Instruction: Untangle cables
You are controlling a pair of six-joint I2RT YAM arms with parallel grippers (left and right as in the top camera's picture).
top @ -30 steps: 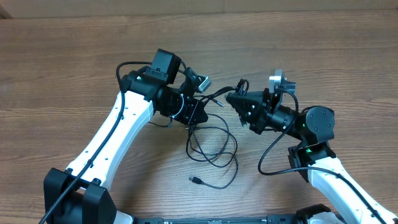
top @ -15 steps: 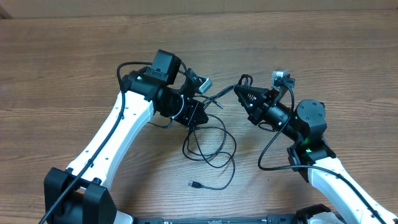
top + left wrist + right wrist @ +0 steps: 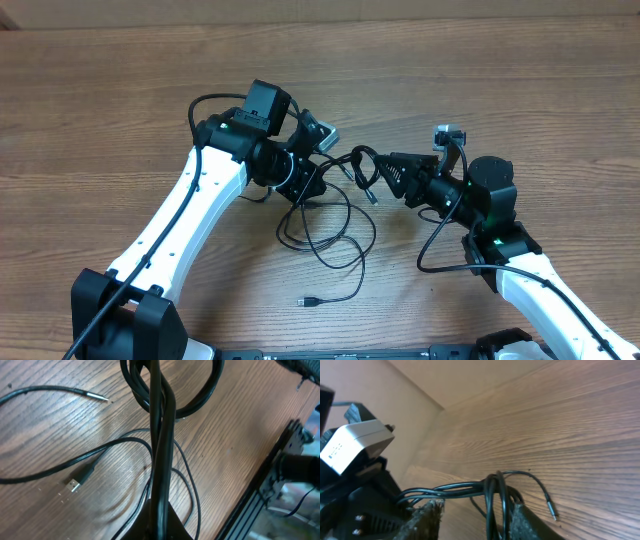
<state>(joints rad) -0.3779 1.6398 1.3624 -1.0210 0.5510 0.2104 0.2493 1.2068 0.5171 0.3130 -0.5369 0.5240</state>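
Your right gripper [image 3: 388,170] had swung down, slackening the cables [image 3: 330,222] strung between the two grippers. Its jaws stood apart around a loop; your left gripper [image 3: 308,182] was clamped on them. Pulling apart risked tightening the knot, or the unclamped loop slipping off.

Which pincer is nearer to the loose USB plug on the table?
Left. The left pincer is straight above the USB plug in the overhead view; the right pincer is farther, up and to its right.
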